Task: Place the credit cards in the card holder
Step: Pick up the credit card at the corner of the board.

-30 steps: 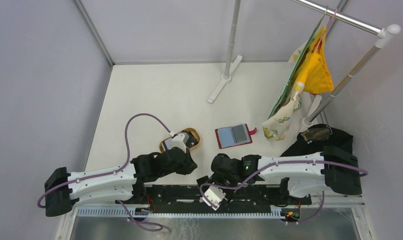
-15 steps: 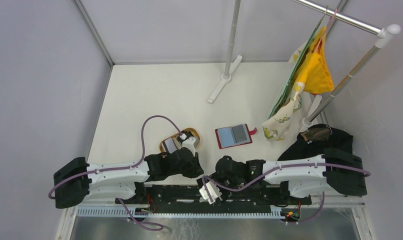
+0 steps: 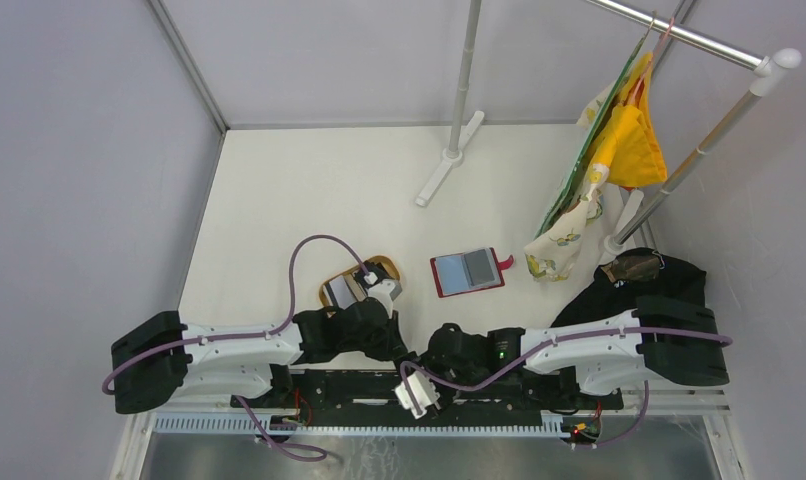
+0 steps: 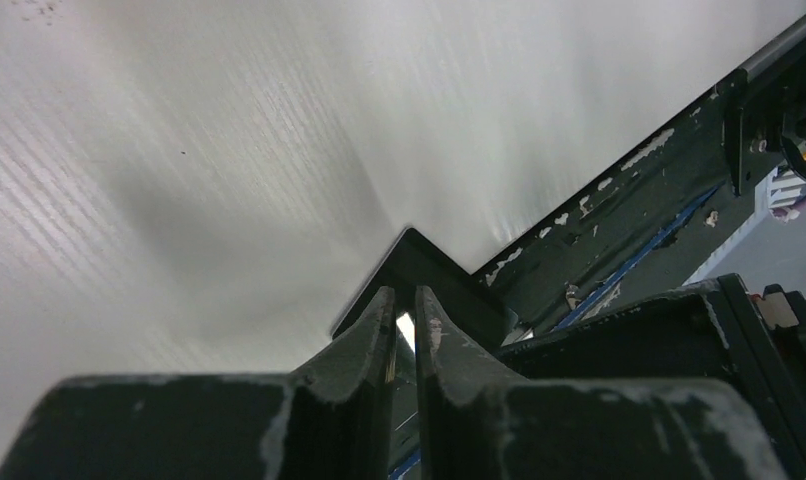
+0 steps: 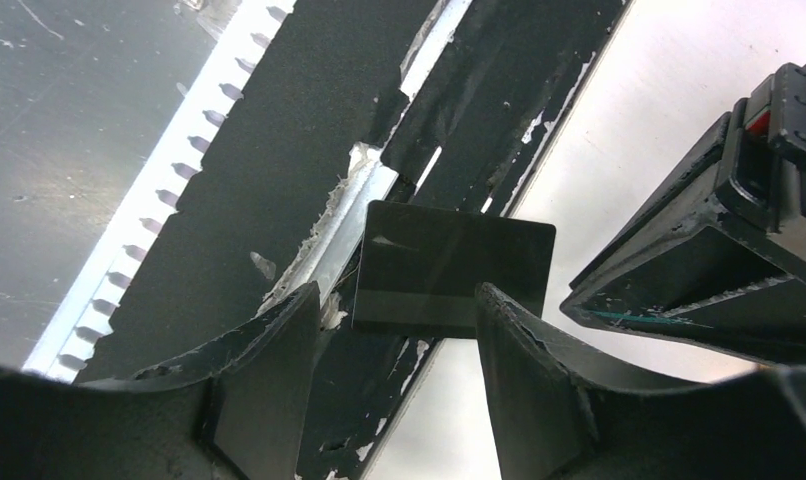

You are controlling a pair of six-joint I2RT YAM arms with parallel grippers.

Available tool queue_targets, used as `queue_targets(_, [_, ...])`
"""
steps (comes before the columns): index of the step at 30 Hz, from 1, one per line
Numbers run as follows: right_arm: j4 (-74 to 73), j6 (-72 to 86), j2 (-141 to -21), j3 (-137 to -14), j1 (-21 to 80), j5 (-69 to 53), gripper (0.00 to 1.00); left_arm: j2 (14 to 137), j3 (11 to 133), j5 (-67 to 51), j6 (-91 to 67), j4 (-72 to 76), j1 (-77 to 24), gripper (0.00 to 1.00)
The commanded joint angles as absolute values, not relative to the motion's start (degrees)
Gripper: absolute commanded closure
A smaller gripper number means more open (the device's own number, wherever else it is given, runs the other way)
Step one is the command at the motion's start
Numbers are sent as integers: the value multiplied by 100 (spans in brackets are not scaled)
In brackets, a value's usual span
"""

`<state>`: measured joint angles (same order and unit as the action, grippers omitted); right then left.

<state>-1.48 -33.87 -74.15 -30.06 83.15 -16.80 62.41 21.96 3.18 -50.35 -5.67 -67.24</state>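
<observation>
1. Credit card [image 5: 449,265], a black one, lies at the near edge of the worktop [image 3: 309,190]. It sits over the black mounting rail [image 3: 499,385] between the two arm bases.
2. The left tool [image 4: 404,295] is beside this card, not holding it. Its fingers are almost together with nothing between them, and a corner of the card lies past the fingertips.
3. The right tool [image 5: 397,290] is spread wide. One finger stands to each side of the card, and neither visibly touches it.
4. In the right wrist view, the left tool shows as a dark block just right of the card.
5. From the top view, the two tools meet close together near the middle of the rail. The card itself is too small to make out there.
6. The card holder [image 3: 467,271] lies open and flat on the worktop, farther back and a little to the right of the tools. Its red cover frames grey panels, and its red tab points right.
7. An oval wooden tray [image 3: 391,272] sits left of the card holder, apart from it and partly hidden by the left arm's wrist. A pale grey card [image 3: 339,291] rests inside it.
8. A black garment [image 3: 639,275] lies at the right edge of the worktop.
9. Yellow and patterned cloths [image 3: 634,145] hang from a metal rack [image 3: 699,40] at the far right.
</observation>
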Motion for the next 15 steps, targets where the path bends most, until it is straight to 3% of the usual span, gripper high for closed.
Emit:
queue_targets(1, [226,-3326,-7479,-2953,8375,-1456,37,6269,2150,29,-4719,-110,-6725,82])
queue_targets(15, [290,-3380,-7655,-2918,8442,-1122,37,6836,2224,26,-4833,-335,-6723,87])
